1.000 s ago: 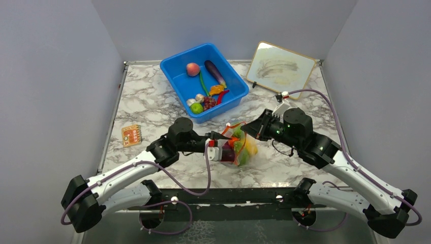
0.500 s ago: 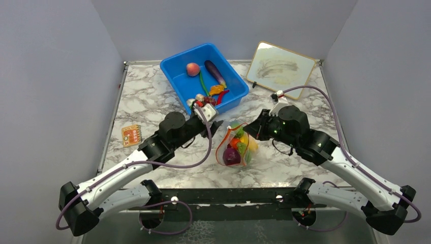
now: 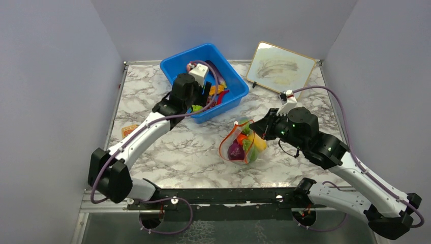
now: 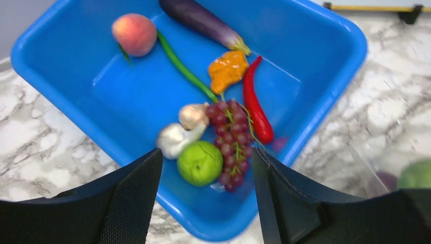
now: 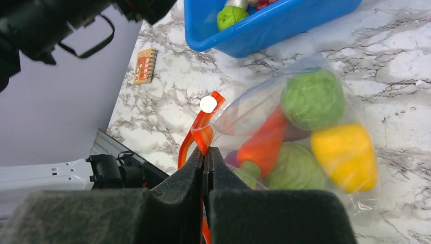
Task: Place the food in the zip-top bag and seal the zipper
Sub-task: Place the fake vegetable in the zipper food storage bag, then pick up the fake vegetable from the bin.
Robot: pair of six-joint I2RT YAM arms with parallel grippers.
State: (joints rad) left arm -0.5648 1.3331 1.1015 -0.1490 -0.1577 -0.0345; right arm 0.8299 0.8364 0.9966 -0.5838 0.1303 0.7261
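The limp zip-top bag (image 3: 244, 145) on the table (image 3: 193, 152) is pinched at its zipper (image 5: 195, 137) by the right gripper (image 5: 206, 155), while light, seemingly rigid food (image 4: 228, 137) in the blue bin (image 4: 350, 46) is overhung by the spread left gripper (image 4: 206, 151).

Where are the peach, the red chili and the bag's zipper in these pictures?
Peach (image 4: 134, 33): left wrist view, middle of its round body.
Red chili (image 4: 255, 109): left wrist view, midway along its length.
Zipper (image 5: 195, 136): right wrist view, lower stretch of the orange strip.
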